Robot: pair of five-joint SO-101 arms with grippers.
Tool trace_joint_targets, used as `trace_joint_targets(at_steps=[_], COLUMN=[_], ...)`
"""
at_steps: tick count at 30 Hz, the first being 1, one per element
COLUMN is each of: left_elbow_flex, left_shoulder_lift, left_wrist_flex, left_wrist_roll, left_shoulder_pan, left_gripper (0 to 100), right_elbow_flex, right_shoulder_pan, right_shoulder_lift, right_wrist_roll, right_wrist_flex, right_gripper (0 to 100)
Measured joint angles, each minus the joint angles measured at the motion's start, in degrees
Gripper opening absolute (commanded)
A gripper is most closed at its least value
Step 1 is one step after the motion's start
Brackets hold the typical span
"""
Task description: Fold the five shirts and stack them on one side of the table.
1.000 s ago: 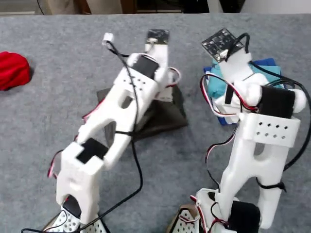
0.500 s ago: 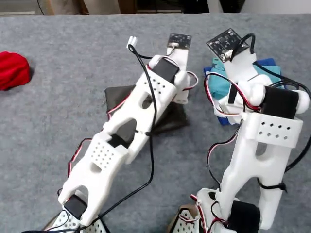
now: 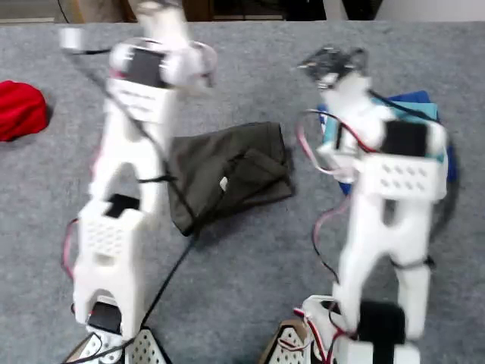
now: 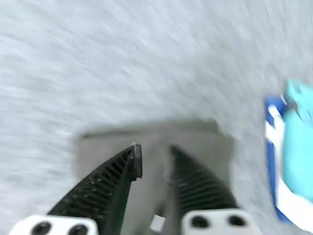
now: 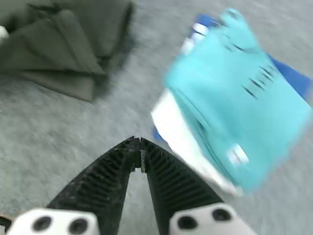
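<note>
A dark folded shirt (image 3: 227, 173) lies mid-table, one flap loose on top. My left gripper (image 4: 154, 159) hangs well above the table behind the dark shirt (image 4: 151, 139), slightly open with nothing between its fingers. The left arm (image 3: 140, 83) stands raised at the back left. On the right sits a stack with a teal shirt (image 5: 239, 103) over white and blue ones. My right gripper (image 5: 141, 147) is shut and empty, hovering over bare table between the dark shirt (image 5: 63, 44) and that stack. The right arm (image 3: 386, 152) hides most of the stack (image 3: 420, 102). A crumpled red shirt (image 3: 19, 110) lies at the far left edge.
The grey cloth-covered table (image 3: 258, 265) has free room in front of the dark shirt and between the arm bases. The far table edge runs along the back (image 3: 250, 23). Loose cables hang from both arms.
The left arm has lifted off the dark shirt and swung up and to the left, leaving the shirt lying folded. The right arm has shifted slightly left.
</note>
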Motion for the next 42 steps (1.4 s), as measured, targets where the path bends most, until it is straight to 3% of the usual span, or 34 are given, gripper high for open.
trace_joint_targets(at_steps=[5,9,16,24,30,42], left_elbow_flex=[17.6,35.9,68.9,100.6,109.0,110.0], left_shoulder_lift=[-11.3,-20.7,-37.4,-56.7,-63.6,-64.6], left_wrist_flex=[0.0,-0.4,-16.1,-31.2,-34.0,-34.0], left_wrist_roll=[-1.8,-5.8,-12.5,-17.4,-17.4,-17.4], left_shoulder_pan=[-10.5,-16.3,-27.3,-30.9,-30.9,-31.0], left_gripper=[2,2,2,2,2,2], right_elbow_flex=[-1.8,-10.6,-35.3,-61.5,-54.8,-13.5], right_shoulder_pan=[-14.4,-21.6,-26.8,-26.9,-25.1,-12.1], right_shoulder_lift=[15.1,29.9,54.8,71.9,69.7,40.3], right_wrist_roll=[-0.1,-0.1,-2.0,-3.0,-3.0,0.9], right_wrist_flex=[-4.9,-6.8,-0.5,11.8,12.0,12.0], right_gripper=[0.2,0.2,0.2,0.2,0.2,0.2])
